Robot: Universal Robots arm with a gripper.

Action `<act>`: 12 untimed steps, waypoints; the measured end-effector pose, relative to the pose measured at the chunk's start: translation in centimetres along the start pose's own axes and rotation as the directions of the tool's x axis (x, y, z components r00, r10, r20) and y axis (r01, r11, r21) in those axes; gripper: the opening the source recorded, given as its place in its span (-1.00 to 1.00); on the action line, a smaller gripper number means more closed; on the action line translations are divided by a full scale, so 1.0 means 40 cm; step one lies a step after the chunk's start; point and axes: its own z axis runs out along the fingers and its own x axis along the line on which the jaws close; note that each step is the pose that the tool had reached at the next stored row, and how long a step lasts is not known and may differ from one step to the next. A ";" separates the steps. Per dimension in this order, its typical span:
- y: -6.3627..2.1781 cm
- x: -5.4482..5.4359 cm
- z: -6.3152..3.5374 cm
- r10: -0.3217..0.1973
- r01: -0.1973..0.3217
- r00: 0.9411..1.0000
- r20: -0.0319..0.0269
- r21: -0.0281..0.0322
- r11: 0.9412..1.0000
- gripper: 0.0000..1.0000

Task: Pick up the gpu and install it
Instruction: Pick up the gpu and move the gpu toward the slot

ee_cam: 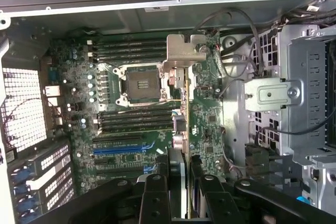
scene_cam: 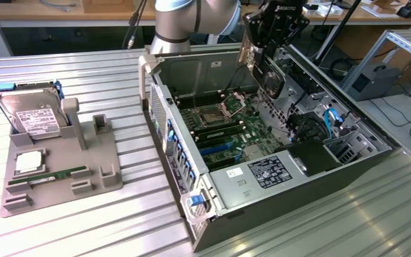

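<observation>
Bench (scene_cam: 77,235), open computer case (scene_cam: 205,67), gpu (scene_cam: 268,80) hanging upright over it.
Jaws pinch the gpu (ee_cam: 184,59) by its top edge, above the motherboard (ee_cam: 131,129); judged light, stiff, fragile, best held by bare board edges.

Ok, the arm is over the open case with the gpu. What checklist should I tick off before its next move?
1. Gpu gripped: ok, the jaws are shut on it from both sides.
2. Case open: ok, the side is off and the board is exposed.
3. Gpu seated: not ok, it hangs above the board.
4. Blue slots free: ok, no card is in them.
5. Gpu lined up with a slot: cannot tell.
6. Cables clear of the gpu: cannot tell; black ones run close beside it.
</observation>
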 end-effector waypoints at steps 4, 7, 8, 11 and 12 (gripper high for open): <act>-0.007 0.000 0.022 -0.009 0.009 1.000 0.000 0.000 1.000 -0.47; -0.008 0.000 0.028 -0.052 0.052 0.999 0.002 0.000 0.999 -0.47; -0.008 0.000 0.030 -0.071 0.071 0.997 0.002 -0.001 0.997 -0.47; -0.008 0.000 0.034 -0.142 0.142 0.990 0.004 -0.002 0.990 -0.47; -0.008 0.000 0.036 -0.157 0.157 0.988 0.005 -0.003 0.988 -0.47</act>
